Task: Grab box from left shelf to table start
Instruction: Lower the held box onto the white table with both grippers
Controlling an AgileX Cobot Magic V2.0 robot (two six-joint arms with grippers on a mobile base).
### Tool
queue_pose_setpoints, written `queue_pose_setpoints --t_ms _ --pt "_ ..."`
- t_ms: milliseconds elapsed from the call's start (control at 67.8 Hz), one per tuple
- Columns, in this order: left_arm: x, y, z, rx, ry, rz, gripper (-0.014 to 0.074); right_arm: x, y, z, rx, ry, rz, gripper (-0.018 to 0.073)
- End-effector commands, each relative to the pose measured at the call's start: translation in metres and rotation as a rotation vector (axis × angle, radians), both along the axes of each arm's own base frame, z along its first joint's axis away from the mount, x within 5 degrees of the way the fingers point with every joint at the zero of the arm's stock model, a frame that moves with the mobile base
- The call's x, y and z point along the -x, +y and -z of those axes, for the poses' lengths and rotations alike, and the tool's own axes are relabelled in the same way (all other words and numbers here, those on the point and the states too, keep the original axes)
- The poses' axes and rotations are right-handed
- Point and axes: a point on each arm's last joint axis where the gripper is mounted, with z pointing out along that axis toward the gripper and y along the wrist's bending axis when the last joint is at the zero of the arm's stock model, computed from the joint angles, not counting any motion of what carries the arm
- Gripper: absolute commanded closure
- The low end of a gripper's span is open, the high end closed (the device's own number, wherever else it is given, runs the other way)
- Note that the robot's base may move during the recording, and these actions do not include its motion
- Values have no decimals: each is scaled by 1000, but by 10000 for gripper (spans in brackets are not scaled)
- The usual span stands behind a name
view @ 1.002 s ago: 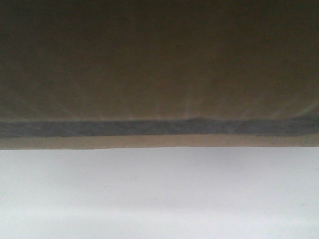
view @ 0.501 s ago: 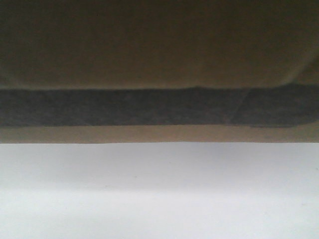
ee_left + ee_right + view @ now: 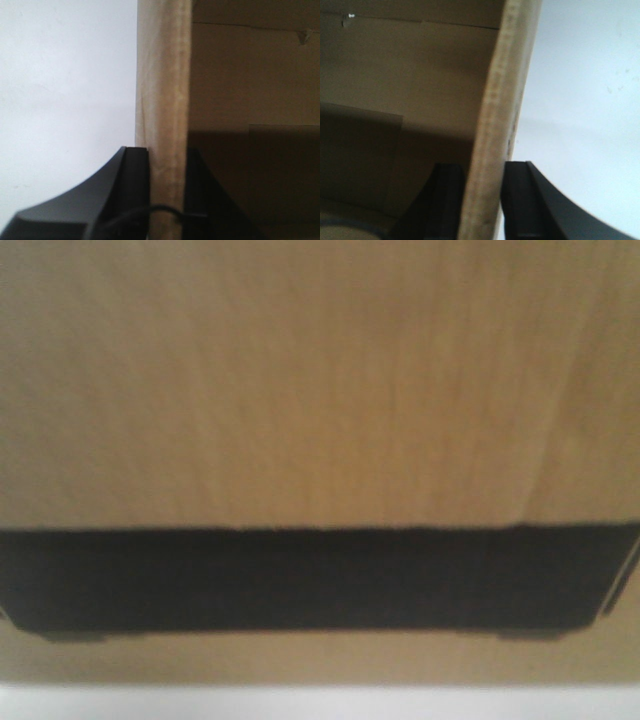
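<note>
Front view: filled almost edge to edge by box (image 3: 320,390), very close to lens and blurred. Tan corrugated face across upper part, wide black panel (image 3: 320,580) banding lower part, thin tan strip under that. Below box edge, only a sliver of white table (image 3: 320,708) along bottom of frame. Cannot tell whether resting on it or held just above.

Left wrist view: left gripper (image 3: 165,156) clamped on upright side wall of box. 2 black fingers (image 3: 134,167) pinching the cut cardboard edge, 1 on outer face, 1 on inner face, both touching, opened only as wide as the wall is thick. Thin black cable (image 3: 165,210) crossing wall low in frame. Right of wall: shadowed brown inside of box. Left of wall: plain white table, right beside box.

Right wrist view: mirrored layout. right gripper (image 3: 482,172) pinched the same way on opposite side wall, wall leaning slightly in frame, 1 finger pressed to each face. Left of wall: brown interior, darker patch low down, dark curved shape (image 3: 345,232) at bottom-left corner, not identifiable. Right of wall: white table.

Box location: gripped by its 2 side walls between both arms, at the table, white top showing on both sides and in front.
</note>
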Motion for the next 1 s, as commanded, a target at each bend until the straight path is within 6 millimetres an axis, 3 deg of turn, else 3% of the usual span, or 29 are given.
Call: queue_pose_setpoints --t_ms 0,251,516,604,722,811,855,988 --pt "-22 -13 -18 130 -154 7 696 -19 3 -11 -49 -98 6 501" --pt "-63 -26 20 76 8 1 696 -55 2 12 -19 -23 12 501" --pt "-76 -31 38 52 80 -2 695 -63 1 19 -9 4 14 492" --pt "-77 -31 39 38 82 13 694 -63 1 20 -4 12 12 404" --pt "-77 -31 40 35 88 17 680 -62 0 20 17 16 10 170" --pt "-76 -31 40 21 92 30 595 -61 -1 21 35 22 9 3" --pt "-76 -31 40 17 93 33 500 -61 -1 21 37 24 9 -48" --pt "-77 -31 39 20 90 33 202 -60 -2 19 37 16 9 -66"
